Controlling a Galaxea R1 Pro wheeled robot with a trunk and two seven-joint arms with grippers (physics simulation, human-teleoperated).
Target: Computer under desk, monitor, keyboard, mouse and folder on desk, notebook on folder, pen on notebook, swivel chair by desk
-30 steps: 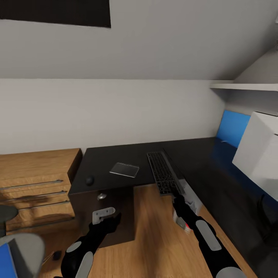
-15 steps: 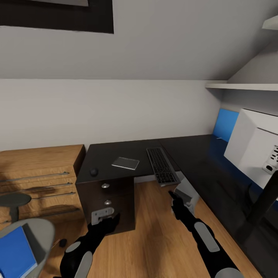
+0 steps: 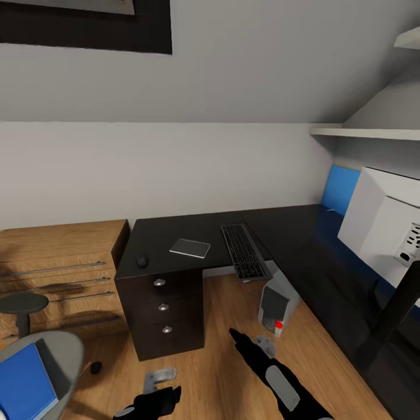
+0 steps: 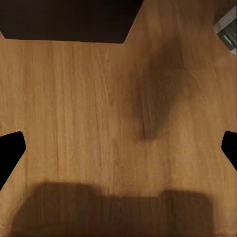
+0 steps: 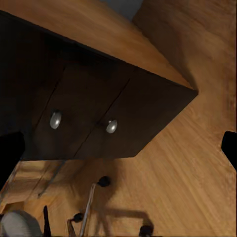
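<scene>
Soft, even brightness fills the sharp rendered room. The glossy black L-shaped counter [image 3: 303,245] shows a faint sheen. Blurred dark shadows lie on the warm wooden plank floor [image 4: 98,123].

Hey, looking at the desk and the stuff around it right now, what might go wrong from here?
1. The keyboard pokes past the desk front edge, above the computer; a bump from an arm might tip it off.
2. The folder lies on the swivel chair, whose seat sits low beside the left end effector; a reach could roll the chair away.
3. The mouse sits near the desk's left edge and may get pushed off.
</scene>
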